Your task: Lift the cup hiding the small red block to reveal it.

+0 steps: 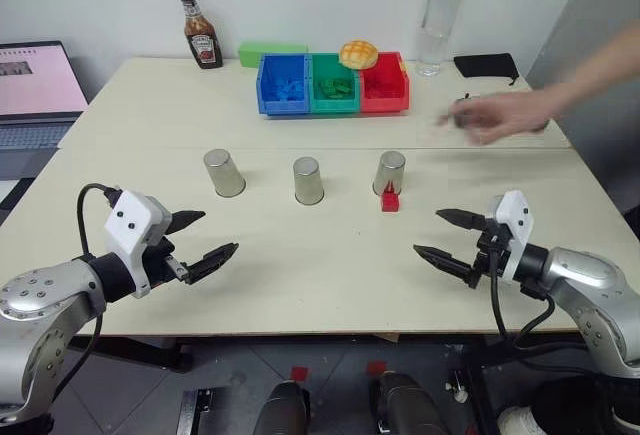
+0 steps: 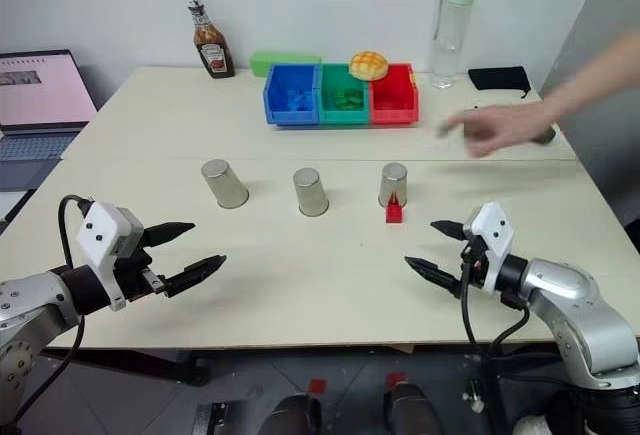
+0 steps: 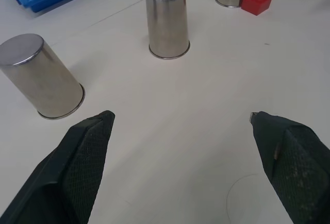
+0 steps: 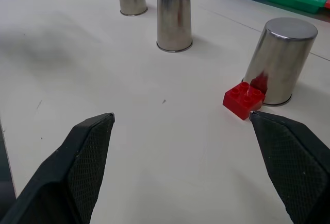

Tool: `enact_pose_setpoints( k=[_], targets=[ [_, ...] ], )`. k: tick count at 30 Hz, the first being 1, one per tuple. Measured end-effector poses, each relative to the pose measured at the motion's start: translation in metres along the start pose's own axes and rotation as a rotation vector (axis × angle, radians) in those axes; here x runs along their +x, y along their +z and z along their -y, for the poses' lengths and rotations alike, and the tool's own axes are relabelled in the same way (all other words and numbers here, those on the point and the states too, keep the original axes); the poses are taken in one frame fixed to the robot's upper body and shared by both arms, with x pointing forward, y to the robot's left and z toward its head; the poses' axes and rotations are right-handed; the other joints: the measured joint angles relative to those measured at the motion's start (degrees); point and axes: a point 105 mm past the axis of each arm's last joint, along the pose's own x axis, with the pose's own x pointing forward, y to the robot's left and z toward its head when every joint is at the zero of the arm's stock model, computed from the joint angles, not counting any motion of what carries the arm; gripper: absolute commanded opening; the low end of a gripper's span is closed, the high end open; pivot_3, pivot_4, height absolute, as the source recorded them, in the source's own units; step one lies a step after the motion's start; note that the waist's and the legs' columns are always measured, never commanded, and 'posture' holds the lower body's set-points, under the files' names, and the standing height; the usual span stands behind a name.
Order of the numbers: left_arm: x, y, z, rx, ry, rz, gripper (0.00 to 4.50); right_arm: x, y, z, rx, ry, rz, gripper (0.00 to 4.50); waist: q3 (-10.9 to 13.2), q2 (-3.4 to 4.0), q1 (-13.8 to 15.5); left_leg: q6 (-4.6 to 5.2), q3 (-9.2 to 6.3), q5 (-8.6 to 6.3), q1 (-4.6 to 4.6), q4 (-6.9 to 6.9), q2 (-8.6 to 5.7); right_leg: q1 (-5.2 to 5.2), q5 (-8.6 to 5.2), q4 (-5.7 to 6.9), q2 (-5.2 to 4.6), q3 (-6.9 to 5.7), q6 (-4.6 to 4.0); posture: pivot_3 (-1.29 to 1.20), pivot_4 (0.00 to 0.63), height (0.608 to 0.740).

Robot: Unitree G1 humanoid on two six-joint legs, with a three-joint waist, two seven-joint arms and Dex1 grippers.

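1. Cups first: I see three silvery metal tumblers standing mouth-down in a row across the pale table (image 1: 320,275), a left cup (image 1: 224,172), a middle cup (image 1: 308,180) and a right cup (image 1: 389,172), each apart from its neighbours.
2. I see the small red block (image 1: 390,200) out in the open on the table, just in front of the right cup and touching or almost touching its base; from my right wrist camera its studded top is plain and its reflection shows in the cup's wall.
3. My left gripper (image 1: 204,238) hovers above the near left part of the table, fingers spread wide, holding nothing, well short of the left cup.
4. My right gripper (image 1: 442,235) hovers above the near right part of the table, fingers also spread wide and empty, pointing toward the row, with the block and right cup ahead of it.
5. A person's hand (image 1: 497,115) reaches in from the right, blurred, above the far right of the table.
6. Behind the cups I see blue, green and red bins (image 1: 333,85) side by side, a ketchup bottle (image 1: 201,40), a clear water bottle (image 1: 441,17) and a laptop (image 1: 35,90) at the far left.
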Motion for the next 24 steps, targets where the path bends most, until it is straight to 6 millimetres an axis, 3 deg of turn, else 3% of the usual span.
enact_pose_setpoints(
  k=[24],
  targets=[
    [-0.0004,-0.0019,0.002,-0.003,-0.018,-0.007,4.5,-0.0017,-0.0042,-0.0022,0.002,0.008,-0.01,4.46,0.0,0.0,0.01,0.0,0.0,0.0,0.0,0.0,0.0,0.0,0.0,0.0,0.0,0.0,0.01,0.0,0.15,0.74]
  ],
)
